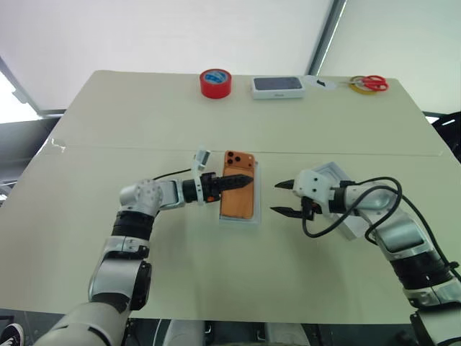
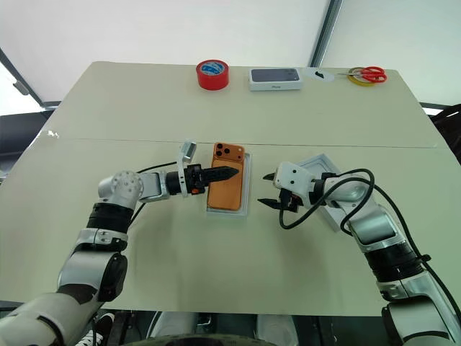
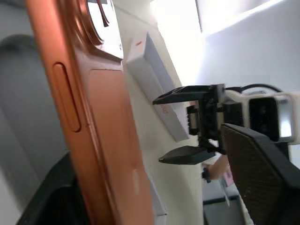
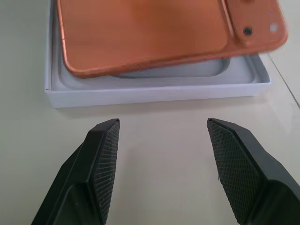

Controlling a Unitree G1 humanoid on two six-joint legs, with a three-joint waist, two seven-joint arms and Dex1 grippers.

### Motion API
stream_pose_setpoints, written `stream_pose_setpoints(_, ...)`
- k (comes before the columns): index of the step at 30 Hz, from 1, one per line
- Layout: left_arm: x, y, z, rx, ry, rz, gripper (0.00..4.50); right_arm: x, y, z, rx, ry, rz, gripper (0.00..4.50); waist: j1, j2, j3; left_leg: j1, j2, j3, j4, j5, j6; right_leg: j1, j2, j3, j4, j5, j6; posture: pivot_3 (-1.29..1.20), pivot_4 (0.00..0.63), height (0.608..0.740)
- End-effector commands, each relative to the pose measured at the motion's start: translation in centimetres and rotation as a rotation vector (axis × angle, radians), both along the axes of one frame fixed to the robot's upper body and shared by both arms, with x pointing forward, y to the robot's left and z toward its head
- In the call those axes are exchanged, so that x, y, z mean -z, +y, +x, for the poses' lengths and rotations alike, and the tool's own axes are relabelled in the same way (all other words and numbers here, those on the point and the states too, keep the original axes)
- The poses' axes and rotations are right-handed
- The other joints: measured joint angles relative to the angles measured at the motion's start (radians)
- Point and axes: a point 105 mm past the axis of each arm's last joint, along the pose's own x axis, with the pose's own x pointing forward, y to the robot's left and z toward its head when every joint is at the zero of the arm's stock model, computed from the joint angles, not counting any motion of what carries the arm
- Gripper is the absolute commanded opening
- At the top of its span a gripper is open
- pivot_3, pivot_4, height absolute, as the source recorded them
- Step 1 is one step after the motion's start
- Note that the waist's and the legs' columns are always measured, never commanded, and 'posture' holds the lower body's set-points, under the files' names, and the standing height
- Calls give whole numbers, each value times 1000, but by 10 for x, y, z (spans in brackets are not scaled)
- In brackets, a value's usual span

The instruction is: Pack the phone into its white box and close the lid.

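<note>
Resting askew in the white box [image 4: 154, 91], the phone [image 1: 237, 189] is looking stiff, slick, fragile — better nudged by its edges. Left tool [image 1: 245, 182] is hovering over it, spread wide — right tool [image 1: 281, 198] is waiting beside the box, wide, empty

Pale beige table [image 1: 144, 130] with rounded far corners, a faint seam running across it side to side, plain white wall behind — a dark slanted beam [image 1: 325, 32] crossing it up right, bright light at the left edge, dark floor showing past the table's sides
</note>
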Motion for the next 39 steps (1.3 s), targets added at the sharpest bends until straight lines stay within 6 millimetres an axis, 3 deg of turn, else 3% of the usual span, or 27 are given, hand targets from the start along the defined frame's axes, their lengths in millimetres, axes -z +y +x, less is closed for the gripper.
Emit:
stream_pose_setpoints(1,-1,3,-4,31,2,79,3604,-13,7,1,-18,-57,16,3108,-1,0,0,0,0,0,0,0,0,0,0,0,0,0,0,0,150,730)
stream_pose_setpoints(10,-20,12,-6,19,-43,159,3604,-12,12,6,-24,-64,21,3108,-2,0,0,0,1,0,-1,0,0,-1,1,0,0,0,0,0,150,730)
stream_pose_setpoints(20,-23,30,4,-92,-109,198,3604,-11,18,10,-41,-76,19,3108,-1,0,0,-1,1,0,0,0,0,-1,1,0,0,0,0,0,150,730)
stream_pose_setpoints(24,-25,31,-1,-77,-128,195,3604,-11,20,11,-44,-80,23,3108,-1,0,0,-1,1,0,0,0,0,-1,1,0,0,0,0,0,150,730)
stream_pose_setpoints(30,-28,46,-3,-104,-208,259,3604,-11,20,14,-42,-87,15,3108,-2,0,0,-1,1,0,0,0,-1,-1,1,0,0,0,0,0,150,730)
stream_pose_setpoints(34,-35,61,8,-187,-274,267,3604,-10,20,17,-37,-86,18,3108,0,0,0,-1,1,0,0,0,-1,-1,1,0,0,0,0,0,150,730)
stream_pose_setpoints(36,-38,70,17,-249,-361,302,3075,-10,18,20,-16,-80,21,2852,-1,0,0,-1,1,0,0,0,-1,-1,1,0,0,0,0,0,150,730)
stream_pose_setpoints(39,-31,78,23,-270,-573,445,1738,-9,13,26,2,-113,-22,1706,-3,0,0,-1,1,0,0,0,-1,-1,1,0,0,0,0,0,150,730)
